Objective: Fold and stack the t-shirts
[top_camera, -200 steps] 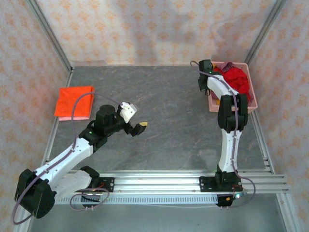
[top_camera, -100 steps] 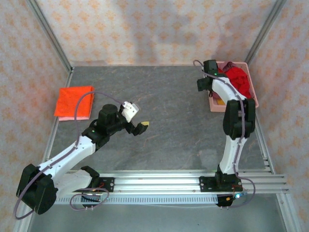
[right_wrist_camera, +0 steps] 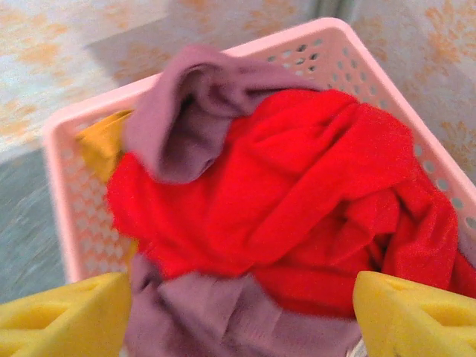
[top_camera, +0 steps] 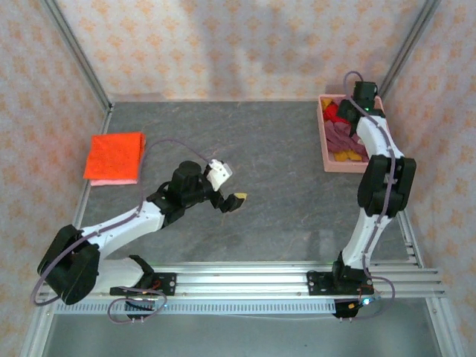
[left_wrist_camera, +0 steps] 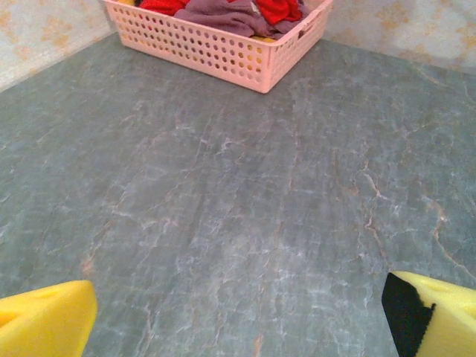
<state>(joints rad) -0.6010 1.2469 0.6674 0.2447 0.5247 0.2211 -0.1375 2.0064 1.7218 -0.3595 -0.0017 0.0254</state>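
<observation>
T-shirts, five in all, in two places. Nearest on the table, the left gripper (left_wrist_camera: 238, 331) hangs well above bare grey stone-patterned table (top_camera: 282, 193), jaws spread wide, yellow pads (left_wrist_camera: 44, 327) far apart, nothing between them. Further out and to the left, the orange t-shirt (top_camera: 115, 155) lies folded flat into a neat square, its edges straight. It sits on the pale pink t-shirt (top_camera: 111, 181), which shows as a thin strip along the near side and is also folded. This stack lies close to the table's left edge, just beside the frame rail. Farthest, in the right corner, the pink basket (top_camera: 325, 149) stands tight against the right-hand frame, with the other three shirts heaped in it unfolded. The red t-shirt (right_wrist_camera: 297, 193) is bunched on top in deep creases. The mauve-purple t-shirt (right_wrist_camera: 186, 111) drapes over it toward one end wall and shows again beneath it. The mustard yellow t-shirt (right_wrist_camera: 100, 141) is tucked low against the basket wall. The right gripper (right_wrist_camera: 238, 320) hovers over this heap, jaws wide open, nothing pinched. A broad stretch of bare table lies between stack and basket, and the left arm is well apart from both.
</observation>
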